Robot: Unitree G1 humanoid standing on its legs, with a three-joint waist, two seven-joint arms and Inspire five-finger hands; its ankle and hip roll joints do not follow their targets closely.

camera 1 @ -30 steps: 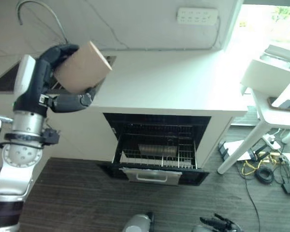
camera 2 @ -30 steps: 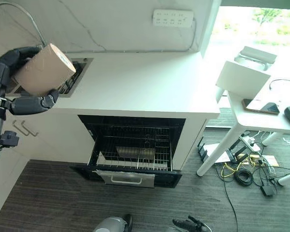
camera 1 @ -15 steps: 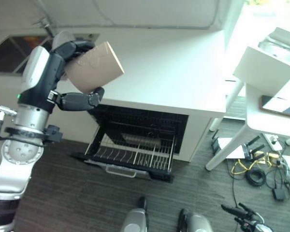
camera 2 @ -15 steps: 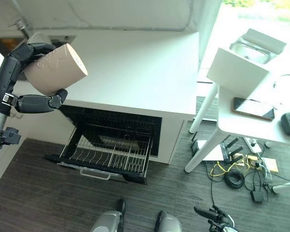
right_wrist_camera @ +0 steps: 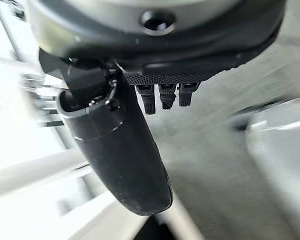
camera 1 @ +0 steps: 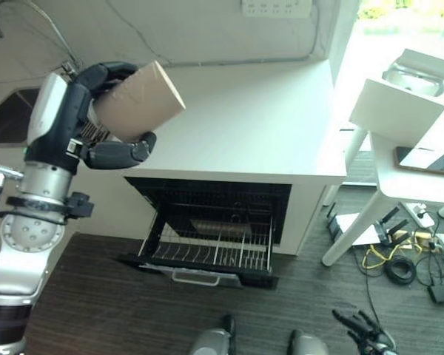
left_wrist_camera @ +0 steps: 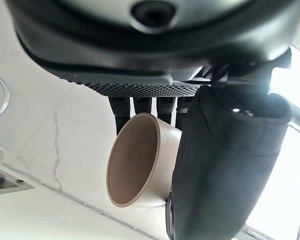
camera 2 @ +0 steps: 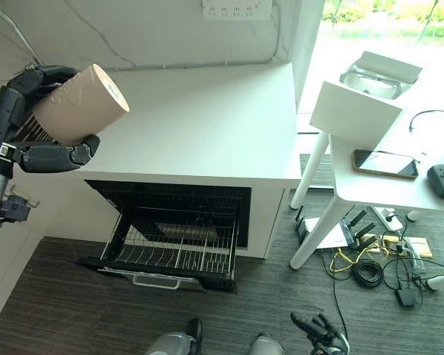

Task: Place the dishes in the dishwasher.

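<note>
Left hand carrying one tan cup above the counter, dishwasher open below.

Left eye view: my left hand [camera 1: 96, 118] has fingers and thumb curled round the cup [camera 1: 139, 100], tipped on its side, over the white counter [camera 1: 251, 118]; whole view shifted since half a second ago, so camera moved, cup same in my grip, not racked yet. One dishwasher [camera 1: 214, 222], one rack [camera 1: 214, 251] pulled out.
Right eye view: same; one side table [camera 2: 385, 170] with one phone [camera 2: 385, 164].
Left wrist view: one cup, rim showing past my fingers [left_wrist_camera: 140, 107].
Right wrist view: my right hand [right_wrist_camera: 125, 155] holds nothing, fingers relaxed.
</note>
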